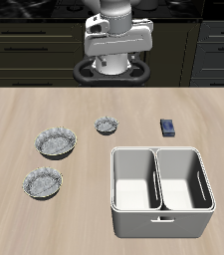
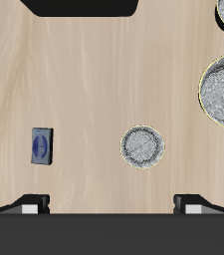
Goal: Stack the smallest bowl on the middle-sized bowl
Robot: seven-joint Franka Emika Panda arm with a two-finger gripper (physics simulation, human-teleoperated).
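Below the raised fingers, on the pale wooden tabletop (image 1: 24, 110), the smallest bowl (image 1: 106, 125), a tiny round grey one with a speckled white pattern, sits alone with bare wood all round it. Near it, a small dark blue rectangular block (image 1: 168, 127) lies flat; in the wrist view the same block (image 2: 42, 145) and the tiny bowl (image 2: 142, 145) lie well apart. On the tiny bowl's other side stands a wider, darker, deeper grey patterned bowl (image 1: 57, 141). The middle-sized bowl (image 1: 43, 182), paler and shallower, with a grey-and-white pattern, rests nearer the table's front edge, just beside the darker one and apart from it. A white two-compartment plastic bin (image 1: 161, 225) occupies the front of the table, well clear of all three bowls. Nothing lies between the tiny bowl and the paler bowl except open tabletop.

The white arm's gripper (image 1: 112, 68) hangs high at the table's back, pointing downward, touching nothing. In the wrist view its two fingertips (image 2: 31, 203) stand far apart, spread wide and empty, with the tiny bowl between and beyond them.
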